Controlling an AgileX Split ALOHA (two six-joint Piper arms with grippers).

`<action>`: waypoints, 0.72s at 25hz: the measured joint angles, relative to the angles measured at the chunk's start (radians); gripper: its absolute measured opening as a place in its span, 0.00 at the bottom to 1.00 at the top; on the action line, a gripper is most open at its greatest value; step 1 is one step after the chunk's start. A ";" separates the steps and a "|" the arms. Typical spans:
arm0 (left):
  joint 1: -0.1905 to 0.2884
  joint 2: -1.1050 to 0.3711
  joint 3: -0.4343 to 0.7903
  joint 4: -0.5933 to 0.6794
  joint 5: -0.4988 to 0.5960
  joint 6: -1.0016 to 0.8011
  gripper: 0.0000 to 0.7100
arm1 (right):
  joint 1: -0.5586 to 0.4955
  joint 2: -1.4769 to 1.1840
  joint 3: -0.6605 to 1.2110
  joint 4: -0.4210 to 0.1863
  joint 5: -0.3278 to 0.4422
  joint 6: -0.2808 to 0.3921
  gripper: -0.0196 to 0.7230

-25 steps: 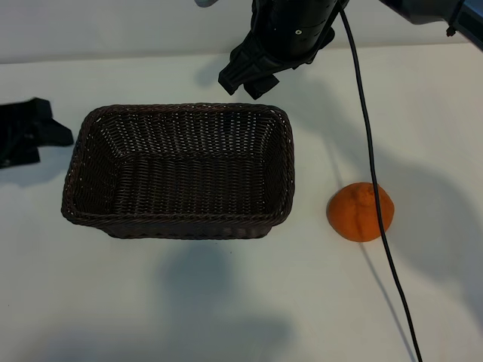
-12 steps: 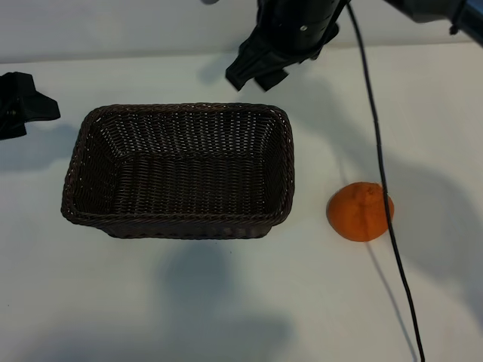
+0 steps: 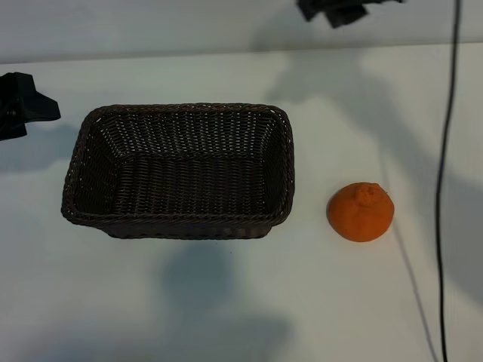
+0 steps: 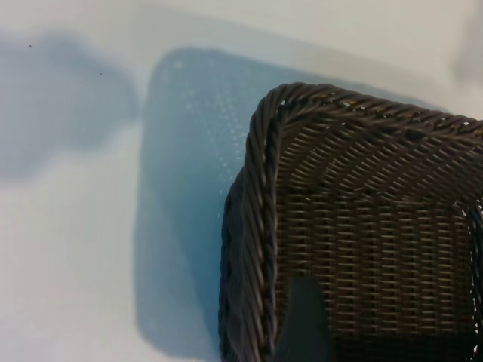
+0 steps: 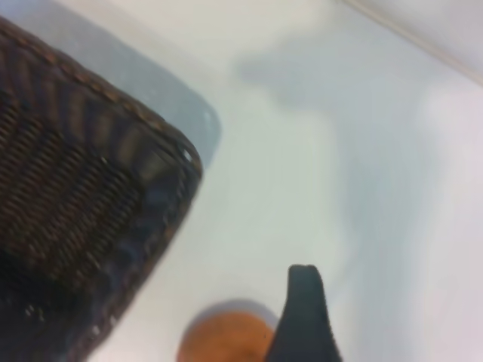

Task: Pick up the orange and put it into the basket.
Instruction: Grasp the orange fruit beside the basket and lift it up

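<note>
Orange [image 3: 360, 212]: sits on the white worktop [image 3: 226, 302] at the right of the frame, just right of the basket, not touching it, nothing holding it.
Basket [image 3: 181, 172]: dark wicker, centre-left of the frame, nothing inside.
Right pincer [image 3: 333, 10]: only its dark tip shows at the top edge, right of centre, well apart from the orange; how its fingers stand I cannot tell. Its wrist view shows one dark finger [image 5: 304, 317] over the orange [image 5: 226, 341].
Left pincer [image 3: 23, 105]: at the left edge, beside the basket; fingers apart, gripping nothing.
Cable [image 3: 445, 188]: hangs down the right side.
</note>
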 joint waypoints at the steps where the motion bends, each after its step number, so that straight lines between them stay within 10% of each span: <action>1: 0.000 0.000 0.000 0.000 0.000 0.000 0.84 | -0.011 -0.018 0.034 0.000 0.000 -0.005 0.75; 18: 0.000 0.000 0.000 0.000 0.000 -0.001 0.84 | -0.038 -0.061 0.401 0.132 -0.011 -0.143 0.75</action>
